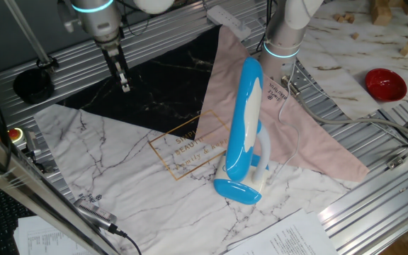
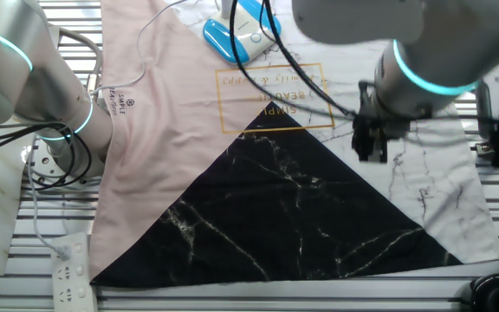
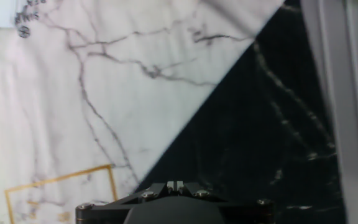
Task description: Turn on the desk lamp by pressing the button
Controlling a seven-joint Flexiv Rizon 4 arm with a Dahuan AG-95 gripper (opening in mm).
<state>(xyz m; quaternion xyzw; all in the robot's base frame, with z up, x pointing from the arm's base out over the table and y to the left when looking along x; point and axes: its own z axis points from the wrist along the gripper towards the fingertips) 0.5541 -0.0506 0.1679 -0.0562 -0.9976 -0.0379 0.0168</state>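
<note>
The desk lamp (image 1: 243, 127) is folded, with a long blue and white head, and stands on its oval blue base (image 1: 236, 190) on the marble-print sheet, right of centre. In the other fixed view only its base (image 2: 241, 30) shows, at the top edge, with a small button on the white part. My gripper (image 1: 124, 83) hangs over the black marble sheet, far to the left of the lamp and apart from it. It also shows in the other fixed view (image 2: 371, 147). In the hand view the fingertips (image 3: 175, 184) touch each other and hold nothing; the lamp is out of that view.
A second arm (image 1: 285, 28) stands behind the lamp on a pink cloth (image 1: 310, 142). A red bowl (image 1: 385, 83) sits at the far right. A white power strip (image 1: 229, 20) lies at the back. Papers (image 1: 282, 237) lie at the front edge. A black round object (image 1: 32, 83) is at the left.
</note>
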